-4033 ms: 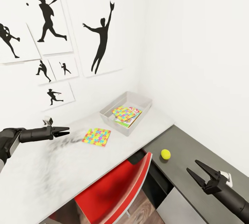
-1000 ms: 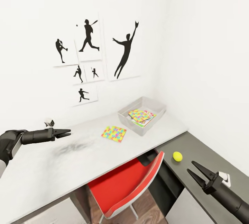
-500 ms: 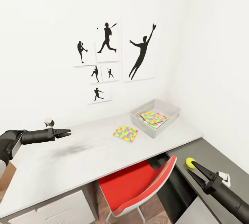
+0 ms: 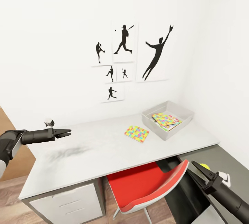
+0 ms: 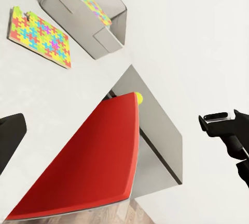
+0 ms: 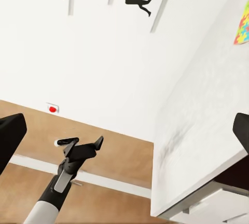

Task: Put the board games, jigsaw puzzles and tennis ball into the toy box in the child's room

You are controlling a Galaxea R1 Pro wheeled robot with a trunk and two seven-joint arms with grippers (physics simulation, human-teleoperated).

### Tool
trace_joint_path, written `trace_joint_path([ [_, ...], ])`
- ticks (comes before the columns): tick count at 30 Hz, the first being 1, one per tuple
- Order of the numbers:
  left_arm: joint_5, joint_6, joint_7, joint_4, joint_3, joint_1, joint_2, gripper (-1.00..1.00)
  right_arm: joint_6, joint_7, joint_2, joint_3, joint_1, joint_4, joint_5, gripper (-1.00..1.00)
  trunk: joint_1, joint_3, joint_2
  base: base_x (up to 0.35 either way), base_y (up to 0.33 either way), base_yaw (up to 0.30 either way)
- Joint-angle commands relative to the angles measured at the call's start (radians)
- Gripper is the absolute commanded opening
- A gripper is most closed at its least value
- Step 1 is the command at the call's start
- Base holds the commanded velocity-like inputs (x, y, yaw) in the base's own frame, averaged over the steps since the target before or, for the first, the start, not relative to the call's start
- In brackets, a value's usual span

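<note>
Nearest, the empty right gripper (image 4: 197, 171), jaws spread, now half-hides the tennis ball (image 4: 205, 166); left gripper (image 4: 64, 133) hangs open, empty. Beyond, a jigsaw puzzle (image 4: 137, 133) lies mid-table beside the toy box (image 4: 168, 113) at the far corner; the view has swung left

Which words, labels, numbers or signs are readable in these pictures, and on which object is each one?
None can be read.
Board game covers in the toy box: print too small to read.
Wall pictures: black silhouettes, no lettering.
Jigsaw puzzle on the table: coloured pieces, no text.
</note>
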Motion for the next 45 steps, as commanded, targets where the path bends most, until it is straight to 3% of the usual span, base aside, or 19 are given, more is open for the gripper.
trace_joint_path([
  [1,0.000,0.011,-0.004,0.000,0.000,-0.001,0.000,1.00,0.005,0.002,0.000,-0.001,0.000,0.000,0.000,1.00,0.001,-0.002,-0.002,-0.004,0.000,0.070],
  [26,-0.001,0.011,-0.004,0.000,0.000,-0.001,0.000,1.00,0.005,0.001,0.002,0.000,0.000,-0.001,0.000,1.00,0.001,-0.001,-0.002,0.000,0.000,0.014],
  [45,0.000,0.011,-0.004,0.000,0.000,-0.001,0.000,1.00,0.005,0.002,0.002,0.000,0.000,-0.001,0.000,1.00,0.001,-0.001,-0.002,-0.005,0.000,0.257],
])
